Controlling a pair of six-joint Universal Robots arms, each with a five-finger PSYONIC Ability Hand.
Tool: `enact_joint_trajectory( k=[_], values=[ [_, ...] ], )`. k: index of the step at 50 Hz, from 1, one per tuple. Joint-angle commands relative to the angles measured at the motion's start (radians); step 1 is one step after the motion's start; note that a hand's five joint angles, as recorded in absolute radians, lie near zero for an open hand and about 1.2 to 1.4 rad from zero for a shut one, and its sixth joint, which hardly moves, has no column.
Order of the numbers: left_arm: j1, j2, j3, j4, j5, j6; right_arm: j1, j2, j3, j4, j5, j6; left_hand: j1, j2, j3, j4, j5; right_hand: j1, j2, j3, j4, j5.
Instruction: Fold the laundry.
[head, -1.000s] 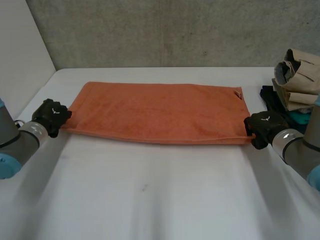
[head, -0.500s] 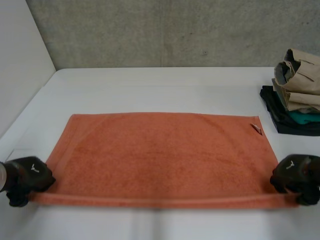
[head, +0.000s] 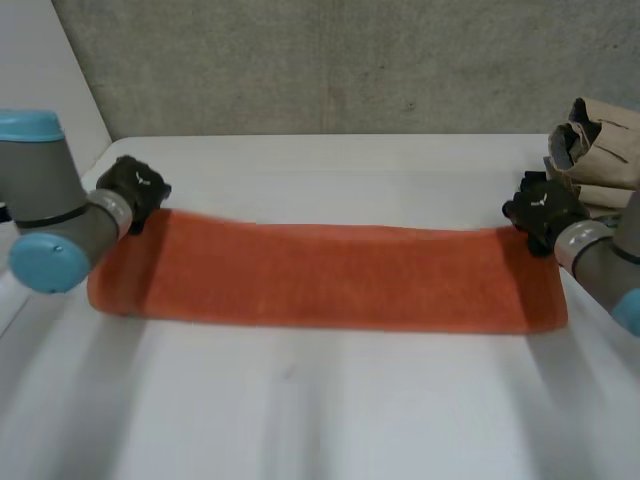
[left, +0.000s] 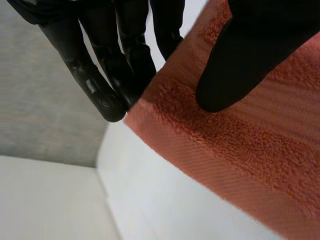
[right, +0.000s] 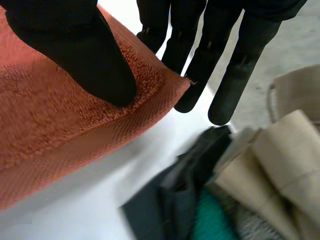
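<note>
Fingers (left: 117, 55) of the left hand (head: 135, 186) run straight behind one corner of the orange towel (head: 330, 278) while its thumb (left: 245, 55) presses on the terry from the front, so the corner is pinched between them. The right hand (head: 540, 205) has the same kind of hold. In its wrist view the thumb sits on top of the towel's other far corner, and the straight fingers reach past underneath, with the cloth nipped between. Both hands are thus closed on the towel, one at each end of its far long edge. The towel stretches as a long band across the middle of the white table (head: 320, 410), parallel to the table's near edge. Its near long edge rests on the surface, and its left end lies partly under the left arm (head: 50, 215). The right arm (head: 600, 265) comes in over the table's right edge. Just beyond the right hand, by the far right corner of the table, sits a pile of clothes (right: 280, 155), with beige cloth on top and dark and teal pieces below it.
</note>
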Motion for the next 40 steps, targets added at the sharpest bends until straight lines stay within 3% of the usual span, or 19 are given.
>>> enact_joint_trajectory(
  k=[1,8,9,11,13,16,23,29,34,40],
  values=[
    [-0.033,-0.156,0.222,0.024,-0.076,-0.015,0.031,0.133,-0.158,-0.103,0.072,0.013,0.229,0.199,0.207,0.199,0.229,0.275,0.217,0.205,0.199,0.194],
    [-0.056,-0.237,0.338,0.023,-0.108,-0.024,0.05,0.229,-0.281,-0.1,0.118,0.016,0.229,0.199,0.207,0.199,0.229,0.275,0.217,0.205,0.199,0.194],
    [-0.063,-0.249,0.351,0.027,-0.11,-0.026,0.054,0.25,-0.304,-0.1,0.127,0.016,0.229,0.199,0.207,0.199,0.229,-0.027,-0.085,-0.097,-0.104,-0.109],
    [-0.074,-0.259,0.361,0.03,-0.106,-0.03,0.065,0.268,-0.326,-0.1,0.141,0.016,-0.358,-0.388,-0.38,-0.388,-0.357,-0.947,-1.005,-1.016,-1.023,-1.028],
    [-0.088,-0.26,0.362,0.044,-0.099,-0.038,0.077,0.276,-0.336,-0.095,0.168,0.02,-0.993,-1.023,-1.015,-1.023,-0.992,-0.947,-1.005,-1.016,-1.023,-1.028],
    [-0.096,-0.248,0.358,0.072,-0.096,-0.049,0.082,0.253,-0.323,-0.084,0.184,0.045,-0.993,-1.023,-1.015,-1.023,-0.992,-0.947,-1.005,-1.016,-1.023,-1.028],
    [-0.094,-0.147,0.238,0.122,-0.113,-0.13,0.068,0.086,-0.186,-0.043,0.153,0.256,-0.993,-1.023,-1.015,-1.023,-0.992,-0.947,-1.005,-1.016,-1.023,-1.028],
    [-0.088,-0.011,0.054,0.132,-0.094,-0.208,0.025,-0.093,-0.015,0.177,0.012,0.365,-0.993,-1.023,-1.015,-1.023,-0.992,-0.947,-1.005,-1.016,-1.023,-1.028],
    [-0.08,0.097,-0.094,0.152,-0.013,-0.317,-0.037,-0.162,0.134,0.343,-0.083,0.306,-0.993,-1.023,-1.015,-1.023,-0.992,-0.947,-1.005,-1.016,-1.023,-1.028],
    [-0.085,0.16,-0.184,0.17,0.053,-0.434,-0.079,-0.179,0.258,0.255,-0.068,0.243,-0.993,-1.023,-1.015,-1.023,-0.992,-0.947,-1.005,-1.016,-1.023,-1.028]
  ],
)
